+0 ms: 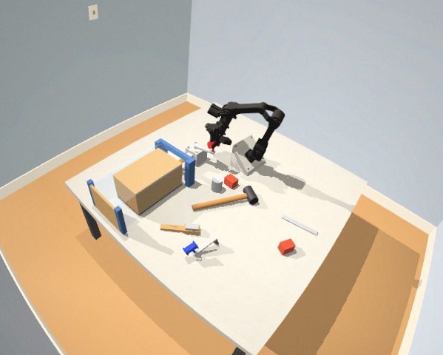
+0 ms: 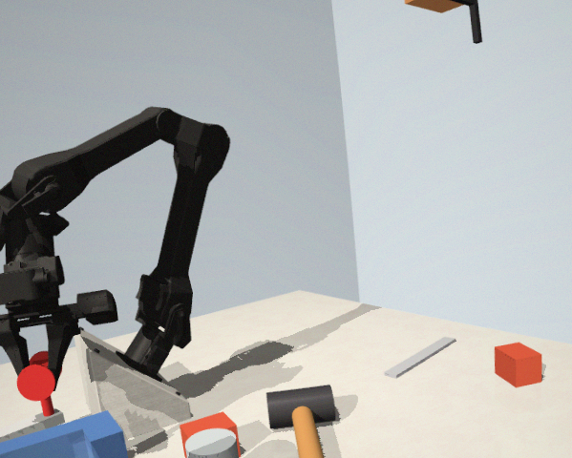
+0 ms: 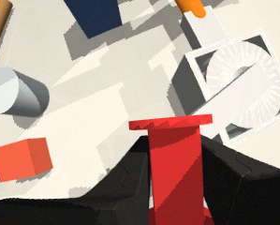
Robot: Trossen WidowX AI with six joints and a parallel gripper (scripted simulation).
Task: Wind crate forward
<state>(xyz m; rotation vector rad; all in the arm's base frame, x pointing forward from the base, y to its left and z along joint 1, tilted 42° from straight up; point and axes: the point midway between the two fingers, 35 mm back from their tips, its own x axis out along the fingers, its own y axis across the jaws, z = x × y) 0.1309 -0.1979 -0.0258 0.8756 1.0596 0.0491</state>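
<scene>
The cardboard-brown crate (image 1: 149, 171) sits flat inside the clear-panelled cubby, its front close to the blue frame (image 1: 177, 151) (image 3: 97, 19); whether they touch I cannot tell. An orange strap (image 3: 191, 7) runs to the pale winch (image 1: 199, 155) (image 3: 184, 86). A light grey crank arm (image 1: 203, 148) (image 3: 233, 98) lies across the winch top, with a red spool-shaped grip (image 2: 35, 382) (image 3: 174, 161) at its outer end. My gripper (image 1: 212, 144) (image 2: 39, 375) (image 3: 168, 141) is shut on that red grip, beside the winch. The key and the hole are hidden.
A grey cylinder (image 1: 217, 185) (image 3: 24, 94) and red block (image 1: 231, 180) (image 3: 18, 159) stand near the winch. A mallet (image 1: 221, 201) (image 2: 301, 408), brush (image 1: 171, 228), blue-gripped crank (image 1: 191, 248), grey bar (image 1: 299, 224) and second red block (image 1: 286, 246) (image 2: 517, 364) lie farther off.
</scene>
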